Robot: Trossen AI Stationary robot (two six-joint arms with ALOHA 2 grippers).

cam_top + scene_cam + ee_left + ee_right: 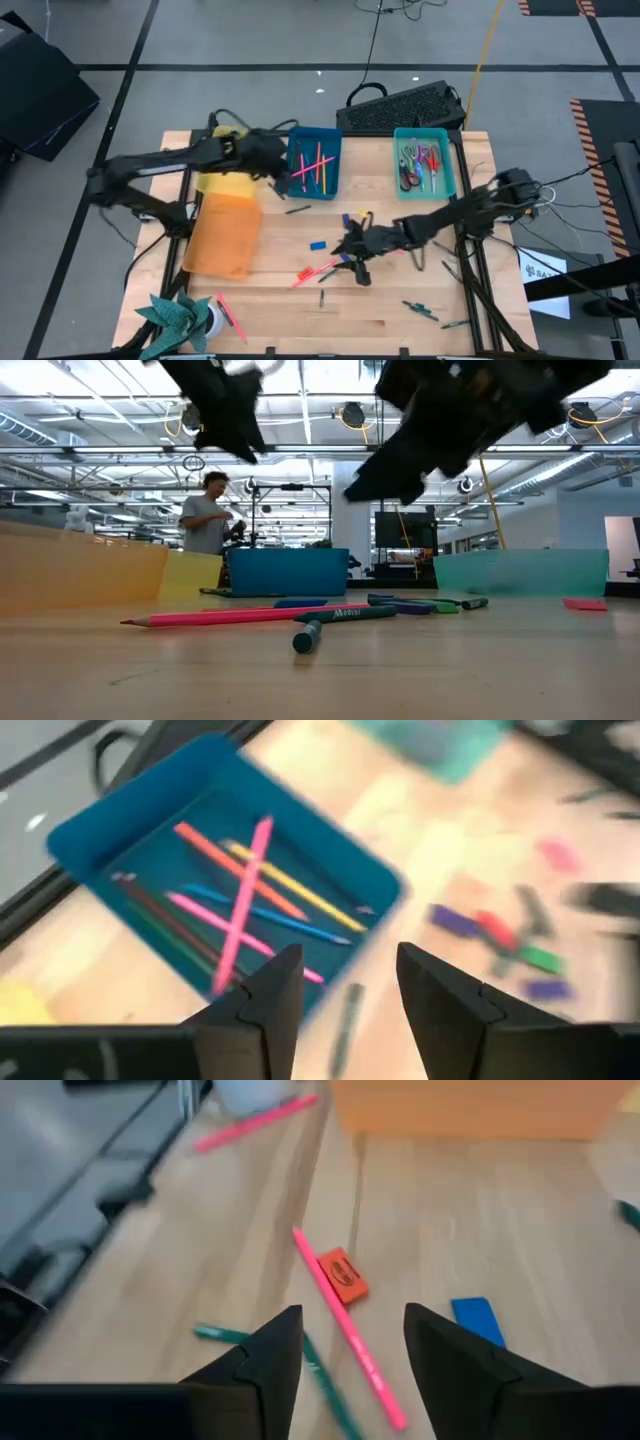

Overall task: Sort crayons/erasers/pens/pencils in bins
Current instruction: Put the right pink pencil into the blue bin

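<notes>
Apparently the right gripper [345,1345], fingers apart, hovers over the red eraser [342,1276] to pick the pink pencil beside it, while the left gripper [340,995], also apart, moves by the blue bin [314,163].

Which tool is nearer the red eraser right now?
Right. The right tool hangs open just above the red eraser mid-table. The left tool, also open, is over by the blue bin, well away.

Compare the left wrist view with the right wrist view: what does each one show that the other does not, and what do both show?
Only the left wrist view shows the blue bin holding long sticks, with the left pincer open. Only the right wrist view shows the orange bin, a red eraser touching a pink pencil, and a blue eraser, under the open right pincer. Both show the wooden table.
</notes>
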